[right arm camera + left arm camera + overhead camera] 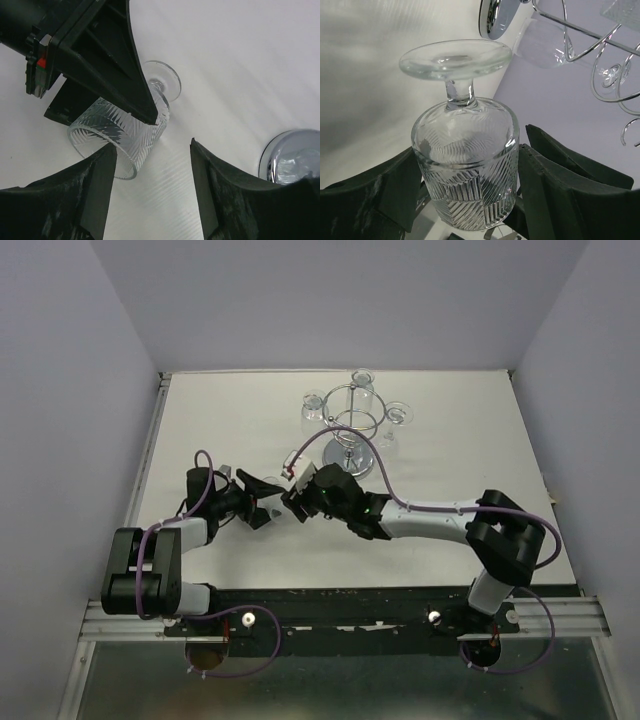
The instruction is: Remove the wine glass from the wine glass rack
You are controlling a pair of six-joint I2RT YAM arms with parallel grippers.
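A ribbed, short-stemmed wine glass is off the rack and lies sideways between my left gripper's fingers, its round foot pointing away. My left gripper is shut on its bowl, low over the table in front of the rack. The glass also shows in the right wrist view, under the left gripper's black fingers. My right gripper is open and empty, its left finger just beside the glass's rim; in the top view it faces the left gripper. The chrome wine glass rack stands behind them.
Three more glasses hang on the rack: at the back, on the left and on the right. The rack's mirrored base is close to my right gripper's right side. Its wire loops show beyond the held glass.
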